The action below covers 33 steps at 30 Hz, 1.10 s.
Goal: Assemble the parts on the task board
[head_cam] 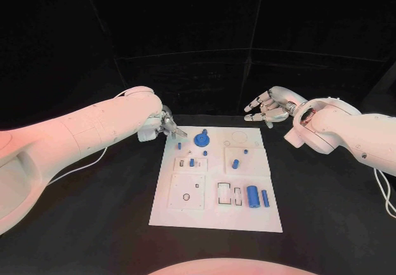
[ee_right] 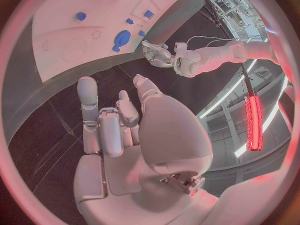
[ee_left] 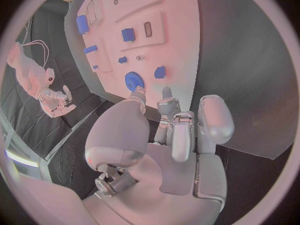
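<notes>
Fingers [head_cam: 171,129] of the left hand [head_cam: 161,125] are seen loosely parted, nothing held, at the far left corner of the flat white task board [head_cam: 165,195]. Just beside them a blue toothed disc [head_cam: 201,139] is seated on the board (smaller blue parts [head_cam: 252,194] lie nearer). The right hand [head_cam: 269,107] is held spread and empty over matte black worktop [head_cam: 330,217] beyond the far right corner.

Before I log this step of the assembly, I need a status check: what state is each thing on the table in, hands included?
Left robot hand: open, holds nothing, over the board's far left corner.
Right robot hand: open, empty, beyond the board's far right corner.
Task board: flat on the table.
Blue gear: on the board, untouched.
Large blue cylinder: lying flat.
Slim blue pin: lying beside it.
</notes>
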Motion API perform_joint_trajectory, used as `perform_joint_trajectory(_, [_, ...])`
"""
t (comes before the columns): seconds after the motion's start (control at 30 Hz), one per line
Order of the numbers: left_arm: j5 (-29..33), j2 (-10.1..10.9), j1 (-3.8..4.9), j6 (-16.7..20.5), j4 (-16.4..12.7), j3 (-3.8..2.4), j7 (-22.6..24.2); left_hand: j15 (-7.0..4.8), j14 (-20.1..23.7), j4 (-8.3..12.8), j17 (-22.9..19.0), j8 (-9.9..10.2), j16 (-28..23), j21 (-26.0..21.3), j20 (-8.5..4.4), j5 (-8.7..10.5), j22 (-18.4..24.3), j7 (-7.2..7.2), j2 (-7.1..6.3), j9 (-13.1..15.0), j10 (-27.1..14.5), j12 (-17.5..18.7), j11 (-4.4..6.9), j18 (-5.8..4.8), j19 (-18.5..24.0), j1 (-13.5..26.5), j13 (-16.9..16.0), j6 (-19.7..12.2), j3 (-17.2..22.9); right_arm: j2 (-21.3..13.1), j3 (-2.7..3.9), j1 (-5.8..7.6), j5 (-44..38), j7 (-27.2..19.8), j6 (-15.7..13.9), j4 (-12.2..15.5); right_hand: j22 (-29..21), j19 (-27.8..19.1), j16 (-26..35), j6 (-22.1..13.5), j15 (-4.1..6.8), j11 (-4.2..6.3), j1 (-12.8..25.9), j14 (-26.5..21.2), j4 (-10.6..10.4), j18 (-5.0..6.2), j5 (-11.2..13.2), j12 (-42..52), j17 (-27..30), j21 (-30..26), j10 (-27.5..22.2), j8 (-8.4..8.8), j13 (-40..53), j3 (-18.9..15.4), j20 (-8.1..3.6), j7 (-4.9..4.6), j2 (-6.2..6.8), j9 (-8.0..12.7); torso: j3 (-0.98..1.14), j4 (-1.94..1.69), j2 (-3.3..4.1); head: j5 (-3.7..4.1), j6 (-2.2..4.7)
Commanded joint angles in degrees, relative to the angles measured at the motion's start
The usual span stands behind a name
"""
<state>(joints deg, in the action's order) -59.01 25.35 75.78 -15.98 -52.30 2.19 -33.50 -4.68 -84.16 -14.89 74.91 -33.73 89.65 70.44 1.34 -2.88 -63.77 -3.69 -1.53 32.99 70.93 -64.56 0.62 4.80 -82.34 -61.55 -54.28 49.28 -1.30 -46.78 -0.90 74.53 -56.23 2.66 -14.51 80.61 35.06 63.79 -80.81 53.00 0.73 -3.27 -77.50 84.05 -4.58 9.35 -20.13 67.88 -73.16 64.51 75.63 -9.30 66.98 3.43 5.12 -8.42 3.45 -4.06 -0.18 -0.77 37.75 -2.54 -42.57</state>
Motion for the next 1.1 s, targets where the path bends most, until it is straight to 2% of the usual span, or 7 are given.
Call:
perform_joint_trajectory(0.03, [-3.12, -0.71, -0.08, -2.47, 1.17, 0.09, 2.02, 0.27, -5.81, -0.1, 15.0, 0.08, 0.3, 0.34, 0.27, 0.2, -0.1, 0.08, 0.46, -0.1, 0.55, -0.27, 0.02, 0.44, -0.25, -0.21, -0.14, 0.41, -0.5, 0.08, 0.04, 0.11, -0.1, -0.62, 0.2, 0.0, -0.01, -0.31, 0.35, -0.53, 0.28, -0.07, 0.07, 2.45, -0.36, 0.32, -0.06, -0.24, 0.0, -0.26, -0.35, -0.23, -0.05, 0.03, 0.06, -0.07, -0.4, 0.09, 0.04, 0.05, 0.01, -0.04, -0.1])
perform_joint_trajectory(0.17, [-3.7, -1.36, -0.34, -3.43, 2.18, 0.16, 2.5, 0.23, -5.84, -0.27, 15.09, 0.03, 0.35, 0.43, 0.25, 0.2, -0.24, 0.15, 0.66, -0.19, 0.6, -0.35, 0.07, 0.42, -0.32, -0.31, -0.19, 0.64, -0.81, 0.11, 0.04, 0.11, -0.1, -0.61, 0.2, -0.02, 0.01, -0.29, 0.34, -0.55, 0.28, -0.06, 0.02, 2.45, -0.36, 0.32, -0.09, -0.23, -0.02, -0.25, -0.34, -0.23, -0.04, 0.06, 0.06, -0.07, -0.44, 0.09, -0.02, -0.04, 0.01, 0.22, -0.17])
perform_joint_trajectory(0.27, [-3.86, -1.62, -0.48, -4.31, 2.56, 0.18, 2.89, 0.19, -5.84, -0.35, 15.09, -0.01, 0.35, 0.51, 0.21, 0.19, -0.36, 0.21, 1.02, -0.27, 0.65, -0.41, 0.12, 0.41, -0.36, -0.59, -0.23, 0.86, -0.97, 0.16, 0.04, 0.11, -0.1, -0.63, 0.19, -0.05, 0.01, -0.29, 0.34, -0.55, 0.28, -0.06, 0.02, 2.45, -0.36, 0.32, -0.09, -0.23, -0.02, -0.25, -0.34, -0.23, -0.04, 0.06, 0.06, -0.07, -0.44, 0.09, 0.02, -0.14, -0.05, 0.27, -0.27])
perform_joint_trajectory(0.53, [-3.99, -2.08, -0.71, -5.93, 3.26, 0.21, 3.31, 0.11, -5.84, -0.08, 15.09, 0.04, 0.35, 0.62, 0.15, 0.17, -0.57, 0.3, 2.06, -0.61, 0.69, -0.46, 0.21, 0.37, -0.43, -1.98, -0.22, 1.24, -1.06, 0.3, 0.04, 0.11, -0.11, -0.66, 0.15, -0.15, -0.08, -0.32, 0.35, -0.57, 0.29, -0.06, -0.05, 2.46, -0.36, 0.33, -0.14, -0.25, -0.01, -0.3, -0.36, -0.24, -0.08, 0.11, 0.06, -0.07, -0.48, 0.09, 0.01, -0.1, -0.07, 0.14, -0.47])
perform_joint_trajectory(1.1, [-3.97, -2.73, -1.02, -5.61, 4.04, 0.22, 4.98, 0.1, -5.84, 0.61, 15.09, 0.25, 0.35, 0.88, 0.13, 0.17, -1.02, 0.33, 3.2, -1.19, 0.85, -0.65, 0.23, 0.29, -0.56, -3.94, -0.34, 1.66, -1.13, 0.48, 0.04, 0.11, -0.11, -0.73, 0.11, -0.23, -0.17, -0.35, 0.37, -0.62, 0.29, -0.06, -0.13, 2.45, -0.36, 0.35, -0.2, -0.3, 0.01, -0.35, -0.4, -0.24, -0.13, 0.15, 0.06, -0.08, -0.52, 0.1, 0.05, -0.09, -0.1, 0.4, -0.68])
